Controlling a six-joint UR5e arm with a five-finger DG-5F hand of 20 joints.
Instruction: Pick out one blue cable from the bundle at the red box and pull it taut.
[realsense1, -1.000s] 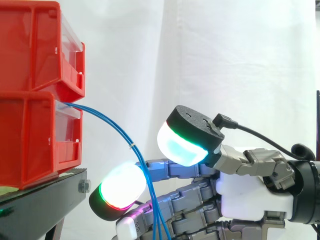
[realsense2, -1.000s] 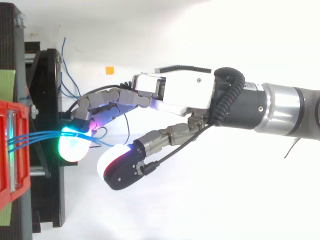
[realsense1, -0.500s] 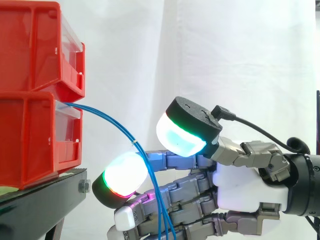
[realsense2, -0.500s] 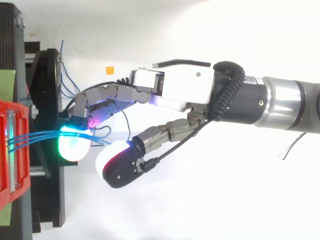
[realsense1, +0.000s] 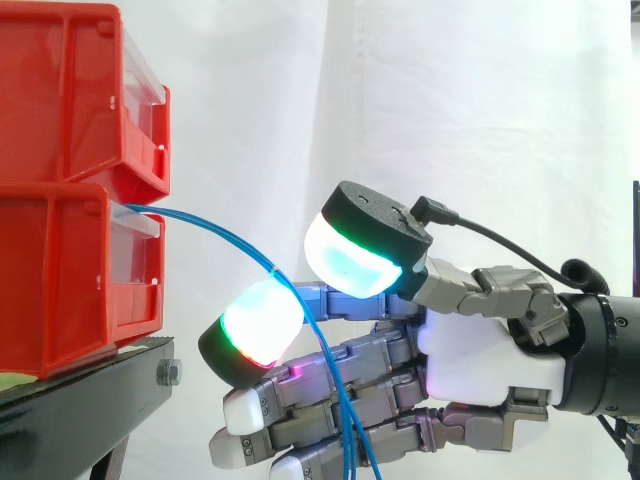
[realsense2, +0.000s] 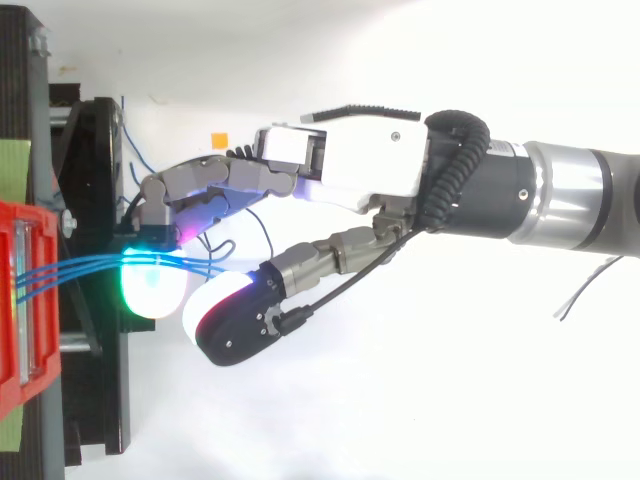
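Observation:
Several thin blue cables (realsense1: 200, 222) leave the lower red bin (realsense1: 60, 280) as a bundle, arc down to the right and drop across the front of my hand (realsense1: 480, 360). In the top view the cables (realsense2: 80, 267) fan from the red bin (realsense2: 20, 330) to the glowing fingertips (realsense2: 150, 285). The hand (realsense2: 350, 175) is open, with its fingers stretched toward the bin. The thumb pad (realsense1: 350, 265) hovers above and right of a green-and-white finger pad (realsense1: 258, 322). The cables run through the gap between them. No pinch on a cable shows.
A second red bin (realsense1: 60, 100) is stacked on the lower one, both on a black stand (realsense1: 80, 400). More loose blue cable (realsense2: 135, 160) hangs behind the stand in the top view, near a small orange mark (realsense2: 218, 139). White curtain lies behind.
The hand has risen and shifted left toward the bins. More of its lower fingers now show in the side view, and the thumb pad sits nearer the lit finger pad.

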